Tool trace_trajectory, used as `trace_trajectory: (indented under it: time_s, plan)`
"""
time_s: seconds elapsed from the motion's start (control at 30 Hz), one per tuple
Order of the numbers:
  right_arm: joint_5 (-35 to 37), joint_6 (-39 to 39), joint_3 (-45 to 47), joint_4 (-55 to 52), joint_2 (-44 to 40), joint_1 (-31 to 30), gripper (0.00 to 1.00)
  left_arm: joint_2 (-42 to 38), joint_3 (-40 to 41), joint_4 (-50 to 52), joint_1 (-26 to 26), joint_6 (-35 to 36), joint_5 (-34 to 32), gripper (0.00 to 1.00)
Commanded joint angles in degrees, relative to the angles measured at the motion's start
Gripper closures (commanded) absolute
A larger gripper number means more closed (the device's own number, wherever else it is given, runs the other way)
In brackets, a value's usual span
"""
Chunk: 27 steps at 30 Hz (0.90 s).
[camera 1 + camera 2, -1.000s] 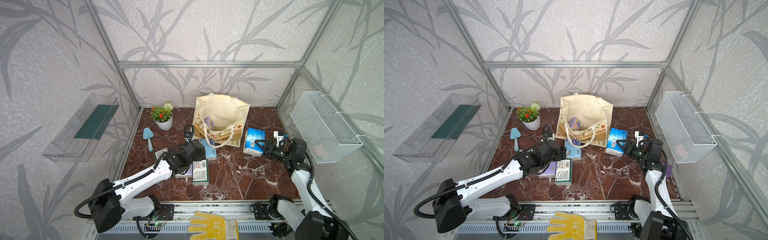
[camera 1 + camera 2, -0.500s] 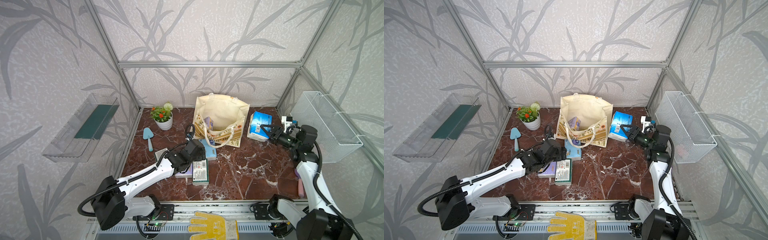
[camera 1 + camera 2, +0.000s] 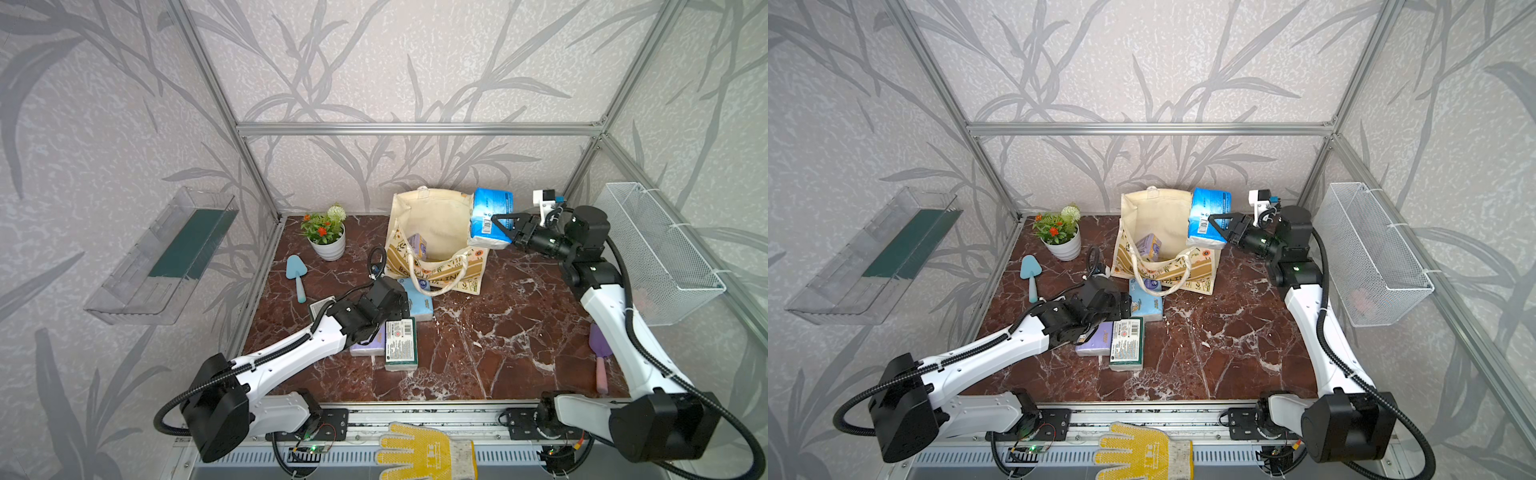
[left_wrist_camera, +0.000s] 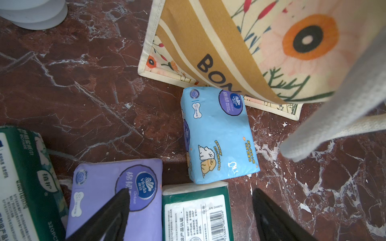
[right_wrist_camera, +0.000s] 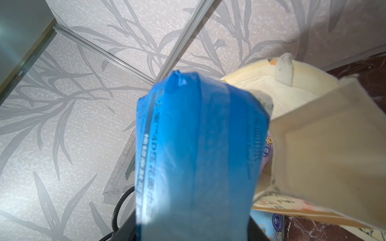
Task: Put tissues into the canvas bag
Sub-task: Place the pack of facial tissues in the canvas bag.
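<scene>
Holding a blue pack (image 3: 490, 208) in my right fingers (image 3: 500, 217) (clamped on it), up at the rim of the canvas bag (image 3: 432, 216), near the back edge of the table (image 3: 478, 332). One lilac pack (image 3: 417, 245) already inside. Four left mid-table: light-blue pack (image 4: 219, 135), lilac one (image 4: 104, 183), two green packs (image 4: 198, 215). Left fingers (image 4: 108, 217) spread wide, empty, above those.

lilac plastic-wrapped tissue packs (image 3: 417, 246) (image 3: 369, 347): two
blue plastic-wrapped tissue packs (image 3: 492, 216) (image 3: 420, 301): two
dark green plastic-wrapped tissue packs (image 3: 401, 347) (image 4: 23, 183): two
cream canvas tote bag (image 3: 432, 216): one
small plastic garden trowels (image 3: 296, 272) (image 3: 598, 357): two, one light blue, one purple with a pink handle
white pot of artificial flowers (image 3: 328, 246): one
white wire mesh basket (image 3: 660, 249): one
clear plastic wall shelf (image 3: 166, 257): one
yellow dotted work glove (image 3: 424, 455): one
</scene>
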<state>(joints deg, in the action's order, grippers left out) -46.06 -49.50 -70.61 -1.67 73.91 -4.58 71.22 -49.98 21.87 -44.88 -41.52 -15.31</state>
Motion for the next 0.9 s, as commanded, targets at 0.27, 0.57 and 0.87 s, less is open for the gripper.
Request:
trace_trajectory:
  time_s: [0.27,0.57,0.87]
  plan:
    - [10.54,3.53,-18.63,-5.85,17.28,-13.11,0.45,-4.06,-2.45,0.5,4.59,4.23,-0.95,0.11]
    - [18.47,-0.68,-23.31,-8.46,26.09,-16.87,0.46,2.02,-17.94,1.48,12.35,15.93,2.43,0.11]
    - [24.02,-3.47,-26.31,-10.67,31.13,-19.23,0.45,12.79,-36.47,4.22,18.32,25.8,10.6,0.12]
